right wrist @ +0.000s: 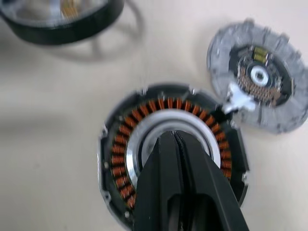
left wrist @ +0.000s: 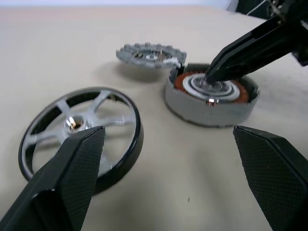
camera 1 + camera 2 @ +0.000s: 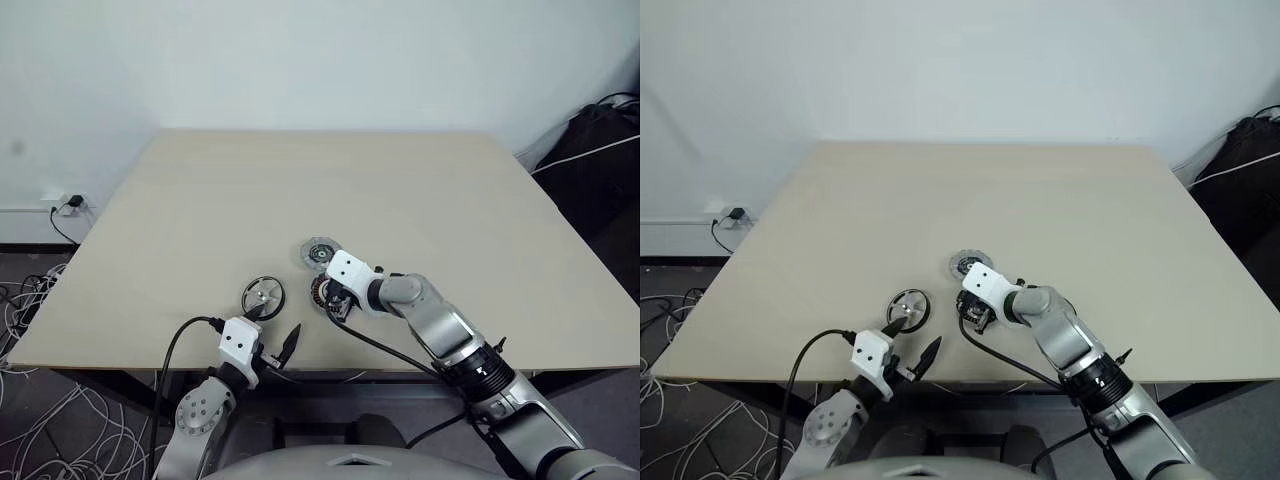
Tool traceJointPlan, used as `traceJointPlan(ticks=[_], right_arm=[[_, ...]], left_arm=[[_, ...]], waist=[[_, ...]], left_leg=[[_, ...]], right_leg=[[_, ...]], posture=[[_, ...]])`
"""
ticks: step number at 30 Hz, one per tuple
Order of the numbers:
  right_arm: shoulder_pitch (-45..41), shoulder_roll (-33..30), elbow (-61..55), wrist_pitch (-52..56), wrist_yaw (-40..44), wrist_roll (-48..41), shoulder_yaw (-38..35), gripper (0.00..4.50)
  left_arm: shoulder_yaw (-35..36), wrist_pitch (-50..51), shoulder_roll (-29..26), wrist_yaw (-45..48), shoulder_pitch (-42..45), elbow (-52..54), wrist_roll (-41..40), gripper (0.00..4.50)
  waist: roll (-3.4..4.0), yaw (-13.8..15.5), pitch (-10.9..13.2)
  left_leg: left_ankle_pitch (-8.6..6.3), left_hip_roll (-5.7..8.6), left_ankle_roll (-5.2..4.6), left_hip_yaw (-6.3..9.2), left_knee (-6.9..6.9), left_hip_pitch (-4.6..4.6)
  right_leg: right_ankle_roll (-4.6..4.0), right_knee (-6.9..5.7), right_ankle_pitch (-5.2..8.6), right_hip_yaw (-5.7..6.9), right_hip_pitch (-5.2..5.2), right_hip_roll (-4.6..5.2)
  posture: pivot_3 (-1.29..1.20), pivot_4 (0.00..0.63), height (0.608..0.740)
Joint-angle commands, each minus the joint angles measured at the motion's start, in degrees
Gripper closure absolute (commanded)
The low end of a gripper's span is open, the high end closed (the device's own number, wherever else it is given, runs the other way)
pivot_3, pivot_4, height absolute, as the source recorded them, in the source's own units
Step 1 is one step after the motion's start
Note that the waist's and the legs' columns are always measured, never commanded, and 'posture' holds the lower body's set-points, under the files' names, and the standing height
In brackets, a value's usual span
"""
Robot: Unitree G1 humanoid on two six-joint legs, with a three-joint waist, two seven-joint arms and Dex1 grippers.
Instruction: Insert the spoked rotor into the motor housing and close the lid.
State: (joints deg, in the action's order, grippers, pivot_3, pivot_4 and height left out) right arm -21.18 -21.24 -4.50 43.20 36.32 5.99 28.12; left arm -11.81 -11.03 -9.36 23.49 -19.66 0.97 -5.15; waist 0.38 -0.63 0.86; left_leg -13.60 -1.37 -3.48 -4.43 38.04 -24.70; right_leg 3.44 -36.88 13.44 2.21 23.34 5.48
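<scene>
Your left gripper (image 3: 279,326) hovers released beside the spoked rotor (image 3: 262,296) on the counter (image 3: 400,190). Your right gripper (image 1: 176,139), jaws clenched empty, presses into the motor housing (image 1: 120,159); the lid (image 3: 320,251) lies just beyond.

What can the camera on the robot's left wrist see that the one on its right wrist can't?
The left wrist view alone gives the left gripper, open, and the spoked rotor whole, tilted up with its hub.

The right wrist view alone looks straight down into the motor housing, showing its full ring of copper windings, and the lid's dark inner face.

Both show the rotor, housing and lid on the table, with the right gripper shut, its tips at the housing's silver centre.
</scene>
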Motion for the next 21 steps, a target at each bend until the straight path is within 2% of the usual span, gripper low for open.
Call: traceJointPlan(ticks=[1,12,21], right_arm=[[-0.7,0.9,0.0,-0.3,-1.8,0.2,-1.8,4.46],[0.3,1.7,5.0,-1.4,-3.6,0.2,-2.6,4.46],[1.4,2.9,2.0,-1.4,-4.3,-1.5,-5.1,4.46]], left_arm=[[-0.2,0.4,0.0,-0.3,0.1,3.2,0.1,0.00],[0.2,0.2,-0.4,-0.3,-0.3,3.3,-0.1,0.00],[-0.1,0.9,-0.5,0.0,0.2,3.8,-0.1,0.00]], waist=[[0.00,0.0,0.0],[0.01,0.0,0.0],[0.02,0.0,0.0]], left_leg=[[0.00,0.00,0.00,0.00,0.00,0.00],[0.00,0.00,0.00,-0.02,-0.02,0.00],[0.00,0.01,0.00,-0.03,-0.03,0.00]], right_leg=[[0.00,0.00,0.00,0.00,0.01,0.00],[0.00,0.00,0.00,0.00,0.01,0.01],[0.00,0.01,0.00,0.00,0.01,0.01]], posture=[[0.00,0.000,0.740],[0.00,0.000,0.740],[0.00,0.000,0.740]])
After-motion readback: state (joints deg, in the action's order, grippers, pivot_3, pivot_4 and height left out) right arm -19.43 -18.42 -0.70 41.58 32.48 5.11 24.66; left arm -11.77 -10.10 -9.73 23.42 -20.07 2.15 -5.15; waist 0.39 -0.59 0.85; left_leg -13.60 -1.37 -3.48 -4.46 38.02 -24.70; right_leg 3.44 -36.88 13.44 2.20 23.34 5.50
